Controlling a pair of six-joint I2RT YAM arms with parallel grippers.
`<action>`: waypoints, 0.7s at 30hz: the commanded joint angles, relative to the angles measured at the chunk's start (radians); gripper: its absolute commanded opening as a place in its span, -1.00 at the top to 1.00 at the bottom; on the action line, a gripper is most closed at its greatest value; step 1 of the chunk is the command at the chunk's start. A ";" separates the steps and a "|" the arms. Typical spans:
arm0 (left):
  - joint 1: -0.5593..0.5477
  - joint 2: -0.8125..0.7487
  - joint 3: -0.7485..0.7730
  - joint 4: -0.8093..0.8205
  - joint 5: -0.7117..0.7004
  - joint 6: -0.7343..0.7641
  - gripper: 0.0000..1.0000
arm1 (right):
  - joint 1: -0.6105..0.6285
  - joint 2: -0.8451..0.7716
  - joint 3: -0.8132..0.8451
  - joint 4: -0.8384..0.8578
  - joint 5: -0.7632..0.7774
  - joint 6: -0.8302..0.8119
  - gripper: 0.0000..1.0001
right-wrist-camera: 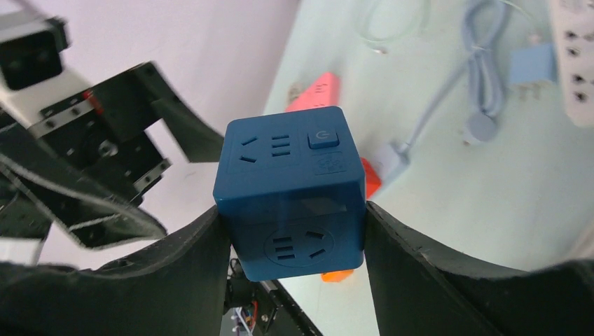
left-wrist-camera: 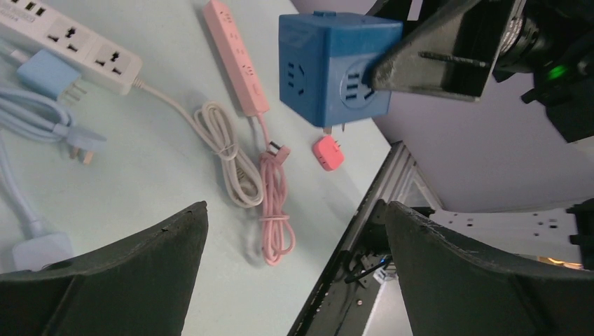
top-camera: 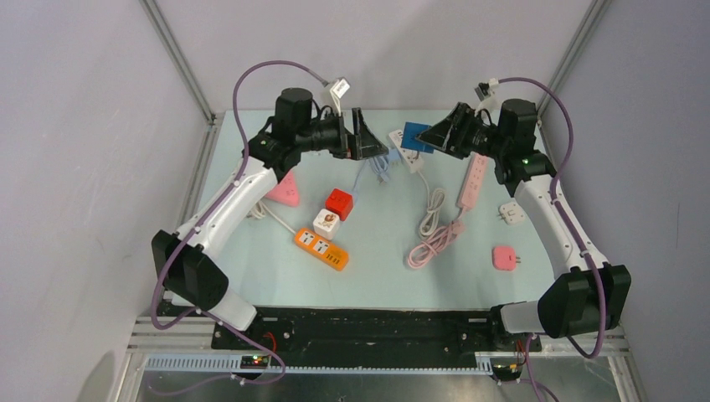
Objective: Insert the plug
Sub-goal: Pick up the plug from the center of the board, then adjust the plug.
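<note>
1. Plastic on the blue socket cube (right-wrist-camera: 291, 196) was smooth and moulded, satin, with a faint sheen on top.
2. Both the right gripper fingers (right-wrist-camera: 175, 280) and the left gripper fingers (left-wrist-camera: 140, 266) were black, matt and grainy, with rough edges.
3. Pale table (top-camera: 377, 276) looked matt and smooth.
4. Smooth, slightly glossy plastic on the pink power strip (left-wrist-camera: 237, 59) and the white power strip (left-wrist-camera: 70, 38).
5. Sheathing of the pink cable (left-wrist-camera: 274, 210) and the white cable (left-wrist-camera: 228, 154) appeared smooth and rubbery.
6. Bare grey metal on the cage rails (top-camera: 180, 63), dull finish.
7. Shell of the white arm link (top-camera: 230, 205) was glossy.

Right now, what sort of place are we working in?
Probably a lab test cell: plain grey walls on aluminium framing enclose the pale green table, which is strewn with power strips, and the right gripper holds a blue socket cube.
</note>
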 commanded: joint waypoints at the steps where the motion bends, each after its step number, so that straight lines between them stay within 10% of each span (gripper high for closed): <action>1: 0.005 -0.003 0.094 0.023 0.078 -0.041 -0.99 | 0.008 0.013 0.068 0.188 -0.213 0.015 0.32; 21: 0.005 0.047 0.200 0.025 0.304 0.042 -0.95 | 0.077 0.041 0.183 0.196 -0.427 -0.056 0.29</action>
